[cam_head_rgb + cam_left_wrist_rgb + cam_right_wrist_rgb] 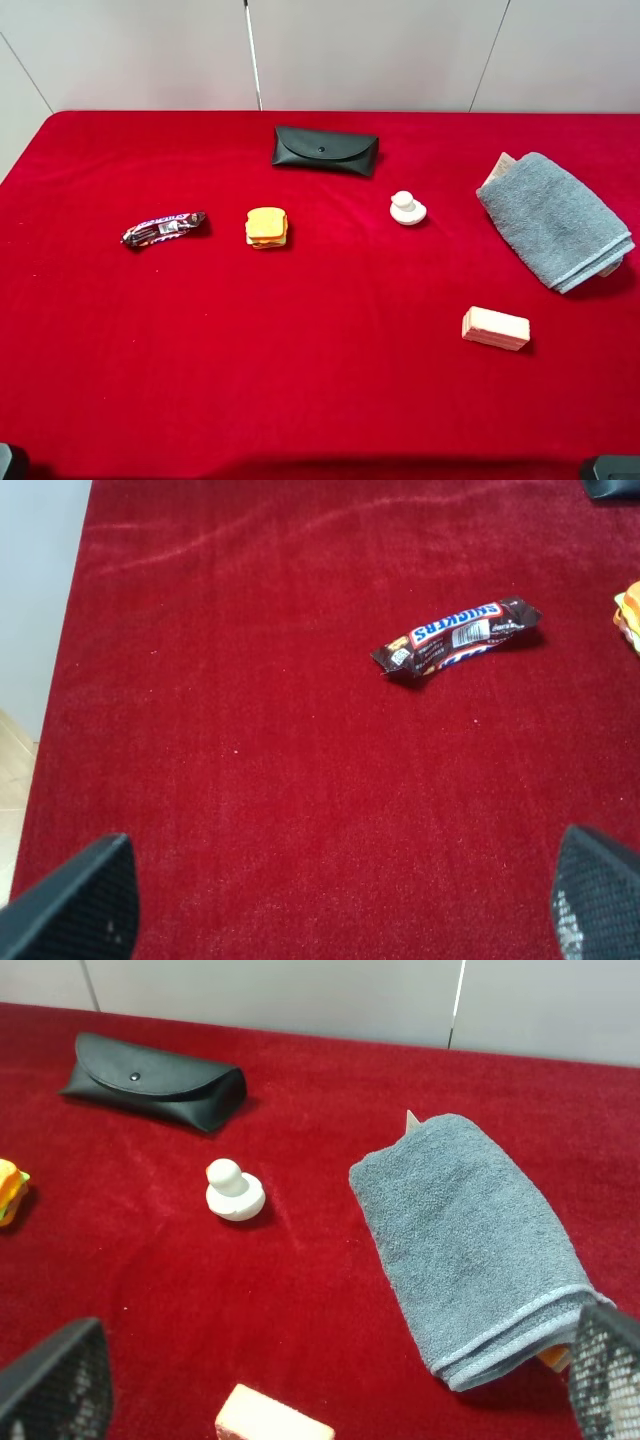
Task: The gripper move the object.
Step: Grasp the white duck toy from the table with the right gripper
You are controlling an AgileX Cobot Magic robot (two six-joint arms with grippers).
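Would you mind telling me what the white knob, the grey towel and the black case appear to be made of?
White knob: probably smooth plastic, matte, evenly white.
Grey towel: terry cloth, looped fuzzy pile, stitched hem.
Black case: leather or imitation, faint sheen, snap button.

The candy bar (458,638) carries the one readable word: "SNICKERS", in blue letters on a white band along its brown wrapper. The small white print beside it is too fine to read. From the high camera its lettering is a blur.
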